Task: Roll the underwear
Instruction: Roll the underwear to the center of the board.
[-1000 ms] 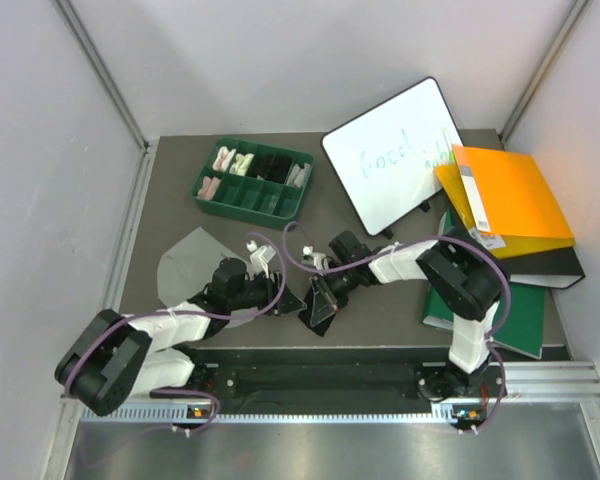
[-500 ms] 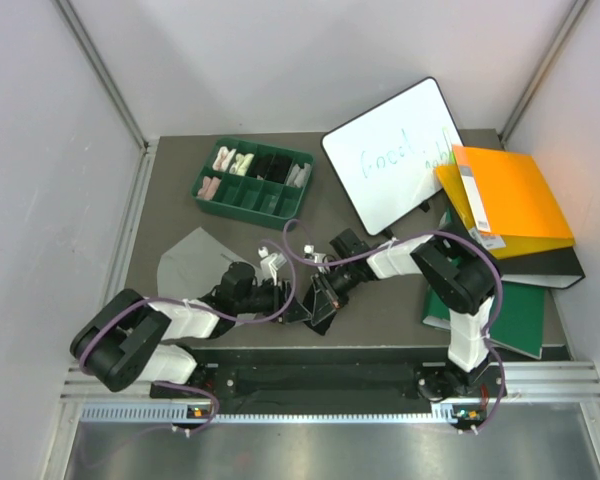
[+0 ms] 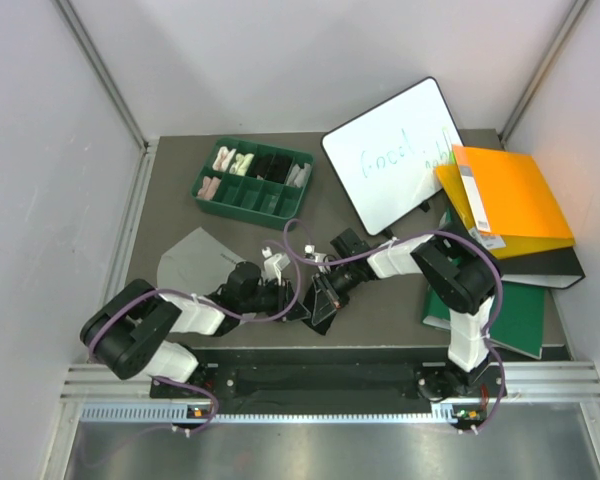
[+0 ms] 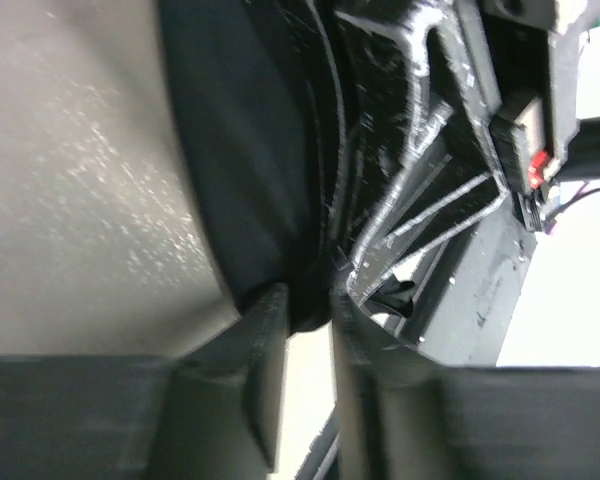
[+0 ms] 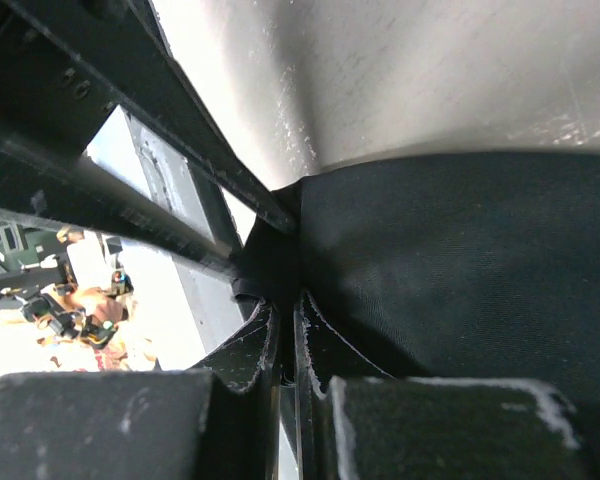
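The black underwear (image 3: 321,310) lies bunched near the table's front edge, between both grippers. My right gripper (image 3: 330,289) is shut on its edge; the right wrist view shows the pads (image 5: 320,325) pinching black fabric (image 5: 460,250) at the gripper (image 5: 288,305). My left gripper (image 3: 298,304) is at the underwear's left side. In the left wrist view its gripper (image 4: 310,300) stands narrow with black cloth (image 4: 240,150) caught between the tips. The light grey underwear (image 3: 185,265) lies flat at the left, partly under the left arm.
A green divided tray (image 3: 208,170) with small cloth rolls stands at the back left. A whiteboard (image 3: 395,155), an orange binder (image 3: 510,200) and a green folder (image 3: 525,320) lie at the right. Side walls close in the table.
My left arm has moved slightly right, still partly over the grey underwear, and its gripper has reached the black underwear's left side. The right arm has hardly moved.
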`<act>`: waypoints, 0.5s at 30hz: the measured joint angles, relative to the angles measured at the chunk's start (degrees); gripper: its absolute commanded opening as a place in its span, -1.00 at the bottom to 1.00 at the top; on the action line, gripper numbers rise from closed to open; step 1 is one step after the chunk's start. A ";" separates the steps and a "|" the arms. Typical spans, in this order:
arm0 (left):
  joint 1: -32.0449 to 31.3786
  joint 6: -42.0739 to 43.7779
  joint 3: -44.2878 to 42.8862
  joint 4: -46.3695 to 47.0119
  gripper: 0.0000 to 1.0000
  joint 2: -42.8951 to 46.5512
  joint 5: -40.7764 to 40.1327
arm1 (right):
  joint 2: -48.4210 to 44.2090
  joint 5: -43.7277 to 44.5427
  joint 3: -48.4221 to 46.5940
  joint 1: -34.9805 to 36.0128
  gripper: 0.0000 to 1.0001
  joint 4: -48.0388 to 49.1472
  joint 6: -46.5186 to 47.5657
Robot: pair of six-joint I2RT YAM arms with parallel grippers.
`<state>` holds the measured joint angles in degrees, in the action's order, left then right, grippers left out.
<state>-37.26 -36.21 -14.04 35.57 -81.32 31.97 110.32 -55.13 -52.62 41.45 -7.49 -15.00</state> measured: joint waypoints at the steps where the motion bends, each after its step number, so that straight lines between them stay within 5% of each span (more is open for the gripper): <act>1: 0.00 0.13 -0.15 -0.15 -0.60 -0.26 -0.35 | 0.00 0.00 0.00 0.00 -1.00 0.00 0.00; 3: -0.04 0.26 -0.59 -0.50 -0.86 -0.94 -0.94 | 0.00 0.00 0.00 0.00 -1.00 0.00 0.02; 5: -0.04 0.24 -1.07 -0.76 -1.00 -1.90 -1.44 | 0.00 0.02 -0.02 0.00 -0.76 0.00 0.02; 10: -0.31 -0.31 -3.39 -4.04 -1.00 -2.84 -3.26 | -0.76 -1.22 0.11 -0.09 -0.02 0.20 -0.68; 15: -0.37 -1.53 -6.27 -7.76 -1.00 -3.87 -4.76 | -6.14 1.20 2.47 -1.11 0.28 0.74 -1.42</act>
<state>-37.63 -37.74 -20.32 27.81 -85.19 27.20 104.18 -53.93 -50.15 40.34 -6.74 -16.43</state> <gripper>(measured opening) 0.022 0.578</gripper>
